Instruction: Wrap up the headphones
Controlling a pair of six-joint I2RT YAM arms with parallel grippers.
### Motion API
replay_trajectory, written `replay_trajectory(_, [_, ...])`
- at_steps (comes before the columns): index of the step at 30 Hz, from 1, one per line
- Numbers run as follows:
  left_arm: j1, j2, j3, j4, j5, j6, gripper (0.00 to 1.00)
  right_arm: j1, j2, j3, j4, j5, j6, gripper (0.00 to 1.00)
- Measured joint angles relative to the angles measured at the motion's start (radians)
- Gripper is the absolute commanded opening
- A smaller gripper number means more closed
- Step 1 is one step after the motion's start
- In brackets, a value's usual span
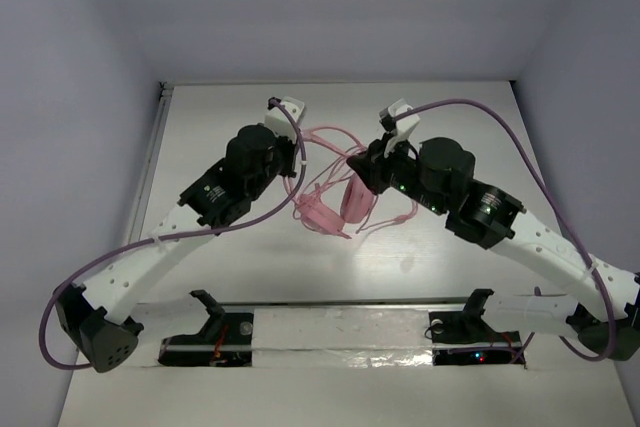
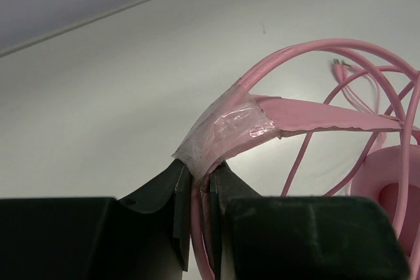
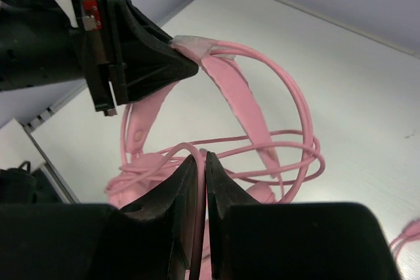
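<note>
One pink pair of headphones (image 1: 335, 202) is held in the air above mid-surface (image 1: 450, 107), between two arms, with its two earcups (image 1: 320, 217) toward the near edge. The right pincer (image 3: 201, 162) is narrowed onto the single thin cord (image 3: 289, 159). Farther back, the left pincer (image 2: 200, 178) clamps the tape-wrapped headband (image 2: 315, 116).

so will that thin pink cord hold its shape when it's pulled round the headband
Probably floppy: the cord hangs in loose, uneven loops, so it will likely sag without tension. It looks thin and smooth, so it may slip through the right end effector pinching it. The headband, clamped by the left end effector, looks stiffer and should keep its arch.
</note>
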Motion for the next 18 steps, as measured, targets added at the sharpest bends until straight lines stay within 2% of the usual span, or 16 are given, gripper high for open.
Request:
replay_trajectory(7, [0.003,-0.008,0.063,-0.087,0.171,0.022,0.0,0.0,-0.007,-0.012,-0.055,0.106,-0.024,0.08])
replay_trajectory(11, [0.04,-0.015,0.088,-0.115,0.281,0.026,0.0,0.0,-0.062,-0.101,-0.037,0.189,0.004,0.09])
replay_trajectory(18, [0.266,-0.025,0.088,-0.112,0.559,-0.003,0.0,0.0,-0.164,-0.252,0.006,0.325,0.074,0.16])
